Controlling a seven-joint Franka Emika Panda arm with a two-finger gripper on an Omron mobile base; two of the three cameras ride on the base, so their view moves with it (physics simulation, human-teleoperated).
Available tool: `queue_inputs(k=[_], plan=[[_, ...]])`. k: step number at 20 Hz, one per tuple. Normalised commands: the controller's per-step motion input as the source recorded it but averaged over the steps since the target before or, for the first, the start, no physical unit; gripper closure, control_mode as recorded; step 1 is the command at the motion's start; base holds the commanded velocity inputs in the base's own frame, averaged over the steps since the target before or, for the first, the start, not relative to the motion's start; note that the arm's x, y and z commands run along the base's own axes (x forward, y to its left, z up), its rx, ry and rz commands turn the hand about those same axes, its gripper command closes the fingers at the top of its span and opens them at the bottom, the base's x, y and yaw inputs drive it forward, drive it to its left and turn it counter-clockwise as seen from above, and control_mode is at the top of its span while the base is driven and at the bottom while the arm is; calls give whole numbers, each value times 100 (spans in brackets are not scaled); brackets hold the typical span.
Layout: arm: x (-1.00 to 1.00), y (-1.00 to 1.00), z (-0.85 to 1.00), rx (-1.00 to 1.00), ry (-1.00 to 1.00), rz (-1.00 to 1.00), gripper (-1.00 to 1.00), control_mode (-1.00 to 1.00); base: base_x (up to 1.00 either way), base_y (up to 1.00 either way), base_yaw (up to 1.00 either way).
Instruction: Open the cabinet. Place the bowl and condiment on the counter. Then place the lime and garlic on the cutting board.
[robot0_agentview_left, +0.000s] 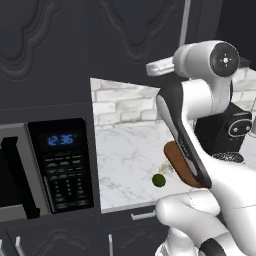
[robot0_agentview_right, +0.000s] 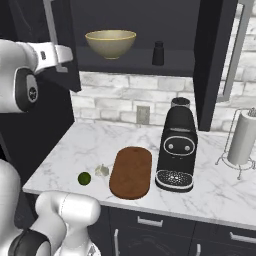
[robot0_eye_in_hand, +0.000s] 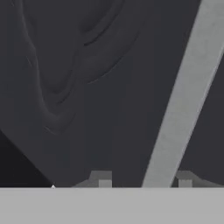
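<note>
**At the open cabinet door, fingers either side of the handle**

My hand (robot0_eye_in_hand: 143, 180) is up against the embossed door of the cabinet (robot0_agentview_right: 210, 60). My two fingertips (robot0_eye_in_hand: 101, 178) stand apart, with the long silver handle (robot0_eye_in_hand: 186, 94) running up between them; I cannot tell whether either pad touches it.

From the right base view, the cabinet stands open. The bowl (robot0_agentview_right: 110, 43) sits on the shelf inside, toward the left, and the condiment (robot0_agentview_right: 158, 53) stands on the same shelf to its right, well apart from it.

Down on the tabletop (robot0_agentview_right: 100, 137), the cutting board (robot0_agentview_right: 131, 171) lies flat just left of a black coffee machine (robot0_agentview_right: 177, 150). The garlic (robot0_agentview_right: 102, 170) rests on the marble just beside the board's left edge, and the lime (robot0_agentview_right: 84, 178) lies a little further left, near the front edge. A paper towel holder (robot0_agentview_right: 244, 140) stands at the far right. In the left base view, a microwave (robot0_agentview_left: 60, 165) shows its lit clock.
</note>
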Motion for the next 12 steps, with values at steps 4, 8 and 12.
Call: queue_inputs(k=[4, 8, 12], plan=[[-100, 100, 13, 0, 3, 15, 100, -100, 0, 0, 0], [-100, 100, 9, 0, 3, 11, -100, -100, 0, 0, 0], [-100, 16, 36, 17, 0, 0, -100, -100, 0, 0, 0]])
